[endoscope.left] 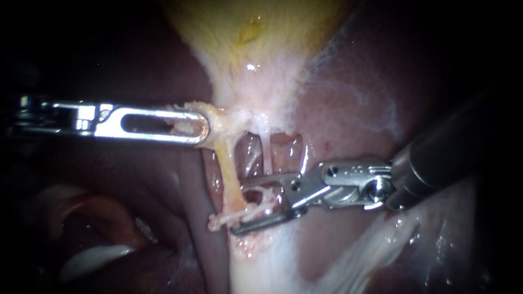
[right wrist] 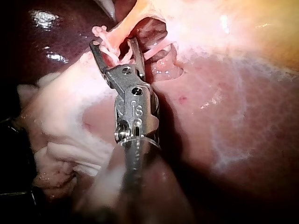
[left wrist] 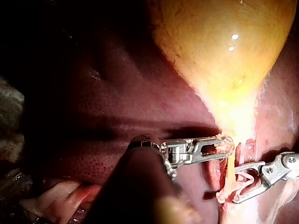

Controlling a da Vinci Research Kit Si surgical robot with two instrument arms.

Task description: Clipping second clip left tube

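Through the endoscope, the left instrument (endoscope.left: 201, 128) reached across from the side with its windowed jaws clamped on the pale tissue where the gallbladder (endoscope.left: 256, 32) narrowed. The left tube (endoscope.left: 230, 177), yellowish, ran down from that grip. Its lower end lay between the jaws of the right instrument (endoscope.left: 241, 209), which stood apart with a clear gap, one on each side of the tube. A tuft of whitish strands (endoscope.left: 223, 220) stuck out just past them. A thinner, paler tube (endoscope.left: 265, 144) ran just beside the left one.

The left wrist camera gave what the endoscope cut off: more of the rounded yellow body of the gallbladder swelling above the dark, stippled liver (left wrist: 93, 116). The right wrist camera looked along its own shaft and showed the gap between the two jaws most plainly, pink strands lying in it. From there I could not tell one tube from the other.
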